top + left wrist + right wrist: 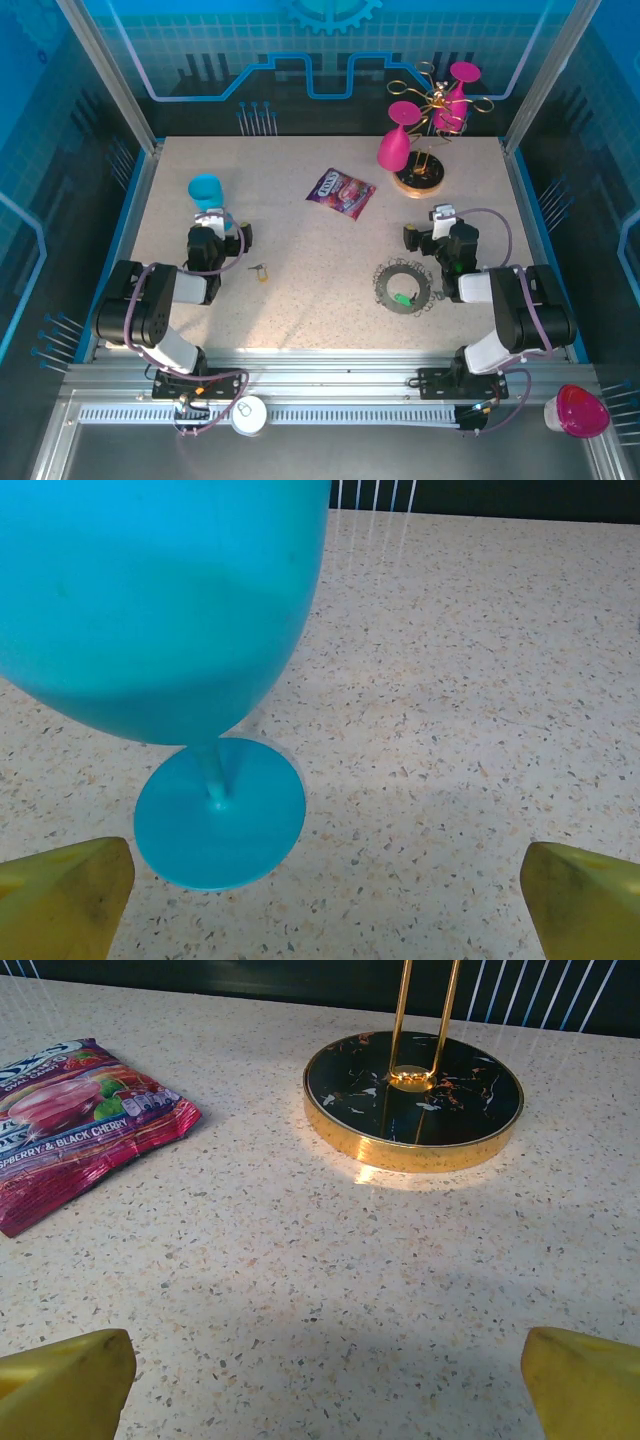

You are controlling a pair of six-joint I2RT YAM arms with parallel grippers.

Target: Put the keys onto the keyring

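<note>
left gripper [320, 905], right gripper [320, 1385]: both spread wide, empty | yellow key [262, 271] loose, well apart from keyring [402, 287], likely awaiting pickup

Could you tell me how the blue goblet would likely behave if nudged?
The blue goblet would probably tip easily: it is wide above, with a thin stem and a smaller foot. It looks like plastic, so it is likely light and not brittle.

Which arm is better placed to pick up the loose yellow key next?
Left. The yellow-orange key lies close to the open left gripper. The right gripper sits on the far side of the keyring, farther from that key.
</note>
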